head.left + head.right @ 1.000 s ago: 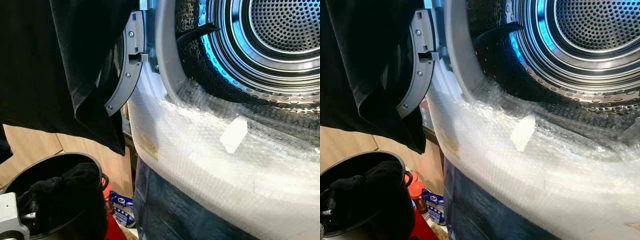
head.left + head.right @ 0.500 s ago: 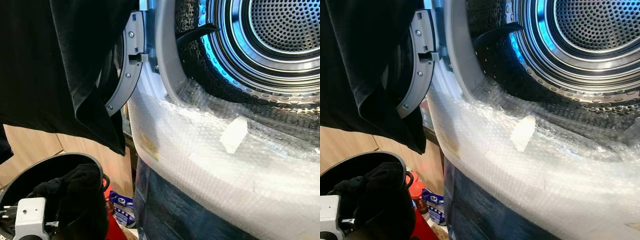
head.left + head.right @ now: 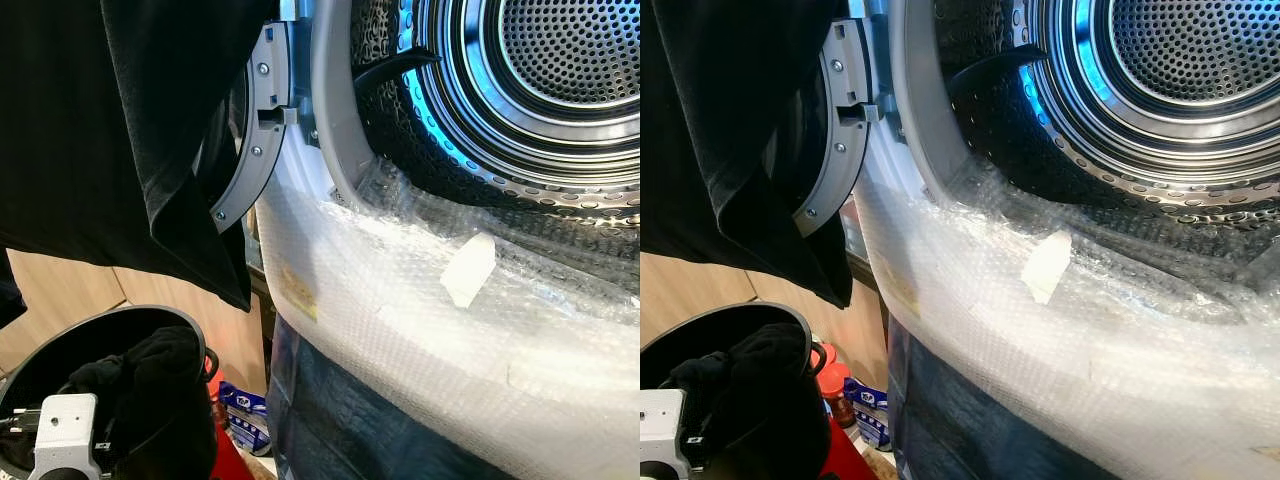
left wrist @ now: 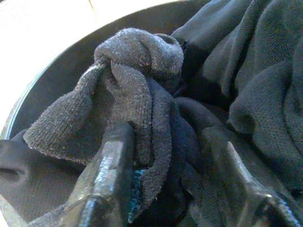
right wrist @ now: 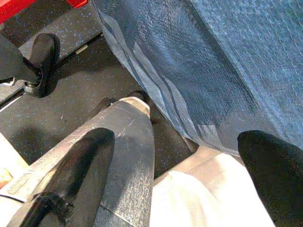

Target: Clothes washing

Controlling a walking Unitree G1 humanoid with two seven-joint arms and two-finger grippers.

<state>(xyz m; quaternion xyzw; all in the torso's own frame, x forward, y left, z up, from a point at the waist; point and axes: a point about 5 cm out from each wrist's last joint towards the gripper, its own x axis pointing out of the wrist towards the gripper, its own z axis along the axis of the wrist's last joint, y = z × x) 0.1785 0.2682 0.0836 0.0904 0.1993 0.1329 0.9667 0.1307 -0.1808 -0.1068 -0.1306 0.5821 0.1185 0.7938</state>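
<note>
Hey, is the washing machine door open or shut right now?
Open. The door is swung aside to the left with a black garment draped over it, and the bare drum shows straight through the opening.

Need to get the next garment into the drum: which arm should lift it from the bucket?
Left. The left gripper is already down in the black bucket, its open fingers straddling a dark knitted garment. The right gripper hangs open low by the floor.

A washing machine drum (image 3: pixel 560 60) stands open at right, its door (image 3: pixel 250 130) swung left; a bucket (image 3: pixel 185 325) of clothes (image 3: pixel 150 365) sits below, left of the machine.
</note>
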